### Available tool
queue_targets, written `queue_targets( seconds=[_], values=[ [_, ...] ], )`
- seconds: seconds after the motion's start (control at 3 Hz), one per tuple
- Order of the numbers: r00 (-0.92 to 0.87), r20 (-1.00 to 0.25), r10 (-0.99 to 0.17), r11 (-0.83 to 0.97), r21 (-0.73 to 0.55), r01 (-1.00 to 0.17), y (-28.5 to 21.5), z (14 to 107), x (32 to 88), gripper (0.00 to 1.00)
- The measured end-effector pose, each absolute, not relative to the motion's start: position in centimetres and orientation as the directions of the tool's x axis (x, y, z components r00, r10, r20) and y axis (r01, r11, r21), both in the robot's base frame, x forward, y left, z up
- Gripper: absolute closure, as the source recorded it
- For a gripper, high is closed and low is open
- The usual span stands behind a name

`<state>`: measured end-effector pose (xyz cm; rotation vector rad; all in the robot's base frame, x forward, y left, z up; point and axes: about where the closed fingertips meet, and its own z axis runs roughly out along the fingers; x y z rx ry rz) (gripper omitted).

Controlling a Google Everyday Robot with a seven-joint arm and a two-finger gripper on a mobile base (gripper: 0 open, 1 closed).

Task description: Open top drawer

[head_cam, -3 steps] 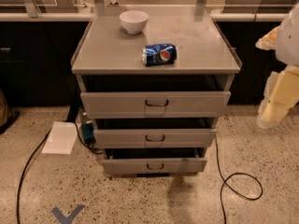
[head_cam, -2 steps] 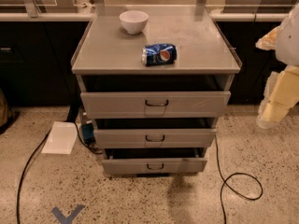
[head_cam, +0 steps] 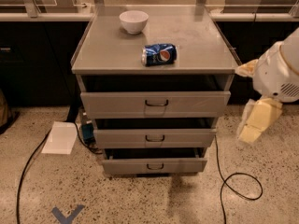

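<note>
- The grey metal cabinet stands in the middle of the view, and its tabletop [head_cam: 196, 45] carries two small things.
- The top drawer [head_cam: 117, 105] sits directly under the tabletop. It has the widest and tallest front of the three. Its front seems to stand a little forward of the frame, with a dark gap above it, so I judge it is at most slightly open. The tray inside is not visible.
- The middle drawer [head_cam: 121, 138] and the bottom drawer [head_cam: 126, 165] are below it, each narrower and with a shorter front.
- The white robot arm [head_cam: 280, 71] comes in from the right edge, beside the cabinet.
- The claw [head_cam: 252, 125] hangs below the arm, to the right of the cabinet, about level with the drawer fronts and well apart from them. It touches nothing. It is open.
- A white sheet of paper [head_cam: 60, 137] lies on the floor at the left of the cabinet.
- A black cable [head_cam: 233, 185] curls on the floor at the right.
- A blue soda can [head_cam: 159, 54] lies on its side near the front of the tabletop.
- A white bowl [head_cam: 133, 21] stands upright near the back.
- The small dark handle [head_cam: 156, 103] is at the centre of the top drawer's front. In my judgement almost all work is left: reach this handle, grip it, pull straight out.
</note>
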<state>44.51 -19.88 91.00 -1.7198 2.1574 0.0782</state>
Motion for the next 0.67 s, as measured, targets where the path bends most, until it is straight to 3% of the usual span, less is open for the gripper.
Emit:
queue_targets(
  seconds=[0.67],
  values=[
    [-0.129,-0.493,-0.86,0.245,-0.178,-0.953,-15.7,80.1,49.4,0.0]
  ],
)
